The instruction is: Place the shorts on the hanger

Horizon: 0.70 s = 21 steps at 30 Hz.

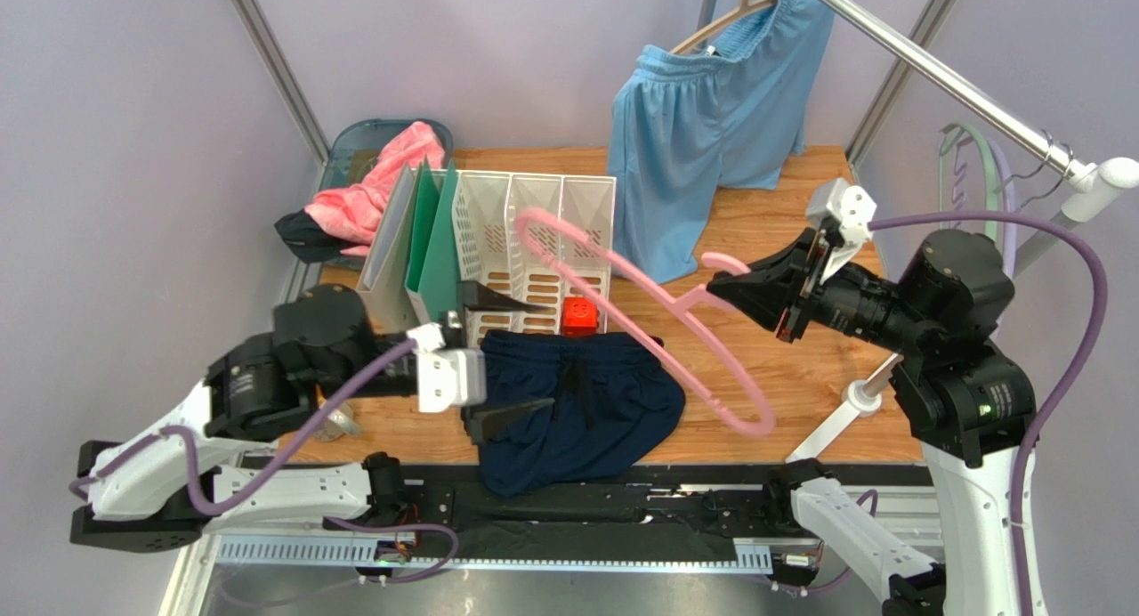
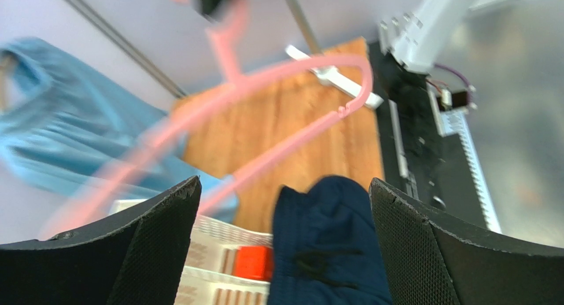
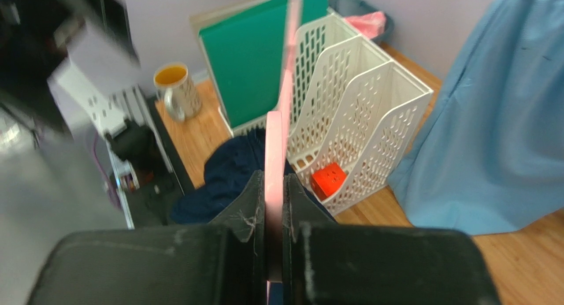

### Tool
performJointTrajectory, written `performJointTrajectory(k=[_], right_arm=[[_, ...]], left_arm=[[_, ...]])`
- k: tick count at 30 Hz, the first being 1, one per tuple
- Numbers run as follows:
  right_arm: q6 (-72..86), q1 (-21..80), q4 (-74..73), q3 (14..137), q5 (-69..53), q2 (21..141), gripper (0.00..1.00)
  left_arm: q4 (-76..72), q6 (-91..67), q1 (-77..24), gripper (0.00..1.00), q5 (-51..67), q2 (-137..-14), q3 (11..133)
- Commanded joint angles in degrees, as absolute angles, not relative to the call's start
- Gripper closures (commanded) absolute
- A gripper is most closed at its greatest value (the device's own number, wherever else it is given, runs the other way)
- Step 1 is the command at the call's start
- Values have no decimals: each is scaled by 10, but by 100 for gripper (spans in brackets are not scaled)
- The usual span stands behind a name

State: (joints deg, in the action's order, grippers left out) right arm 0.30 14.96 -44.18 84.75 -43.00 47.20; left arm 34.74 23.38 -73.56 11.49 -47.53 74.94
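The dark navy shorts (image 1: 586, 405) lie crumpled at the table's near edge, and show in the left wrist view (image 2: 331, 245) and the right wrist view (image 3: 228, 176). My left gripper (image 1: 505, 362) is open and empty, just left of the shorts at their waistband end. My right gripper (image 1: 749, 293) is shut on the thin pink hanger (image 1: 628, 296) near its hook and holds it in the air above the shorts, slanting from the white rack down to the right. The hanger also shows in the left wrist view (image 2: 278, 80) and edge-on in the right wrist view (image 3: 275, 140).
A white file rack (image 1: 535, 249) with green folders (image 1: 431, 242) and a red block (image 1: 578, 317) stands behind the shorts. Light blue shorts (image 1: 709, 115) hang on a wooden hanger from a metal rail (image 1: 936, 75). A pink cloth (image 1: 374, 189) lies in a bin at back left. A mug (image 3: 175, 90) stands by the folders.
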Motion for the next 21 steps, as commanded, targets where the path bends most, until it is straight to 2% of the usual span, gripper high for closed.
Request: performJointTrajectory(k=[1,7,8,13,18,19,21], right_arm=[[-207,157,-599,884,-546,497,100],[-329,201,-739,942,-553,553,100],[-352,266,-757,956,-508,572,100],[-360,383,-753,958,-412,585,100],[-345,424,-738,954,-362,590,100],[-338,430,-734,953,-351,591,100],[-324,432,-726,954,-338,593,100]], left_arm=[[442,291,-682,1,174,-507,838],[555,330,-637,1,214,-572,885],[574,344,-636,1,207,-593,886],[603,345,-636,3,209,-646,882],[623,333,-636,19,230,-663,819],[624,331,-635,25,234,-661,807],[621,322,-635,27,247,-655,777]])
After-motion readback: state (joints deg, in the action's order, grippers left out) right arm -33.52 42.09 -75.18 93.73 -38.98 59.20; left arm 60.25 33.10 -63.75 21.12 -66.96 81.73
